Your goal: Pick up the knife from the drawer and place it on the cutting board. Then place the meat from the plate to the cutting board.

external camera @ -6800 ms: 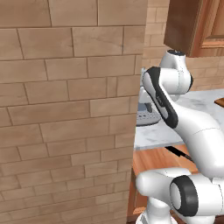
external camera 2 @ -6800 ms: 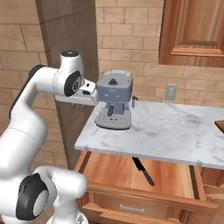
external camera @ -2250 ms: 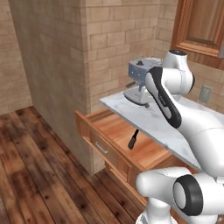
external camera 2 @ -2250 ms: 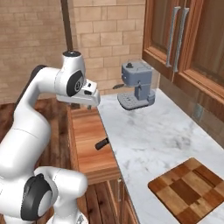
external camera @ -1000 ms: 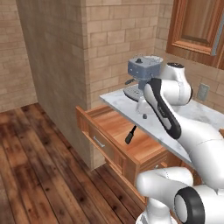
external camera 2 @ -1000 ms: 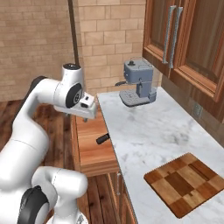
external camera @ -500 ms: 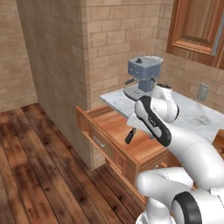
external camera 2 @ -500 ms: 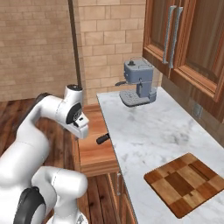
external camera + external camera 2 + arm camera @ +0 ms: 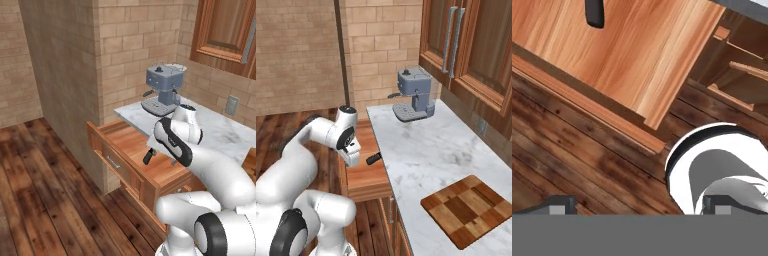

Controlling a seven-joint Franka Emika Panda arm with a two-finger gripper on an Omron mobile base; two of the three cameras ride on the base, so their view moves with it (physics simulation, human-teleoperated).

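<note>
The drawer (image 9: 131,150) of reddish-brown wood stands pulled out under the marble counter, its silver bar handle (image 9: 112,162) facing the floor side. Inside lies the knife (image 9: 148,156), of which the black handle (image 9: 373,158) shows; its end also sits at the top of the hand view (image 9: 594,12). My gripper (image 9: 643,205) hangs low over the drawer's front part, open, its fingertips (image 9: 559,204) wide apart with nothing between them. The checkered cutting board (image 9: 468,207) lies on the counter at the near right. The meat and the plate are out of view.
A blue-grey coffee machine (image 9: 413,95) stands at the far end of the marble counter (image 9: 426,150). Wooden wall cabinets (image 9: 471,45) hang above. A brick wall (image 9: 65,75) rises left of the drawer, with plank floor (image 9: 45,200) in front.
The arm has folded down from counter height, and the hand now hangs low over the drawer beside the knife. The jaws stayed open. The knife has not moved.
</note>
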